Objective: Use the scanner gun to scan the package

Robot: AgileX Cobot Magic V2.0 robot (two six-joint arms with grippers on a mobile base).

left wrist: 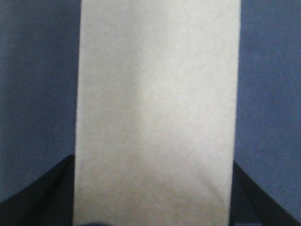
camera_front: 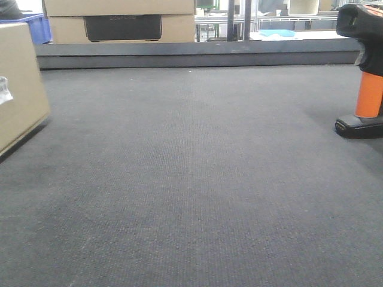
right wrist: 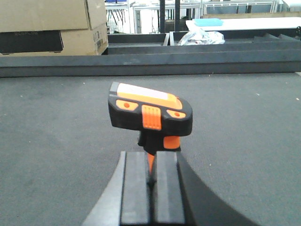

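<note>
The package (camera_front: 21, 89) is a plain tan box at the far left edge of the front view, leaning, with a small white label (camera_front: 5, 89) on the face toward me. In the left wrist view the package (left wrist: 157, 94) fills the middle. My left gripper (left wrist: 154, 202) has a dark finger (left wrist: 51, 197) against each long side and is shut on it. The scanner gun (camera_front: 368, 89) stands upright on its black base at the far right. In the right wrist view the scanner gun (right wrist: 149, 113) stands just beyond my right gripper (right wrist: 151, 188), which is shut and empty.
A bigger cardboard box with a black panel (camera_front: 119, 21) stands behind a raised dark ledge (camera_front: 197, 54) at the back. A blue bin (camera_front: 37, 27) is at the back left. A crumpled plastic bag (right wrist: 200, 36) lies beyond the ledge. A dark grey mat (camera_front: 191, 179) covers the table.
</note>
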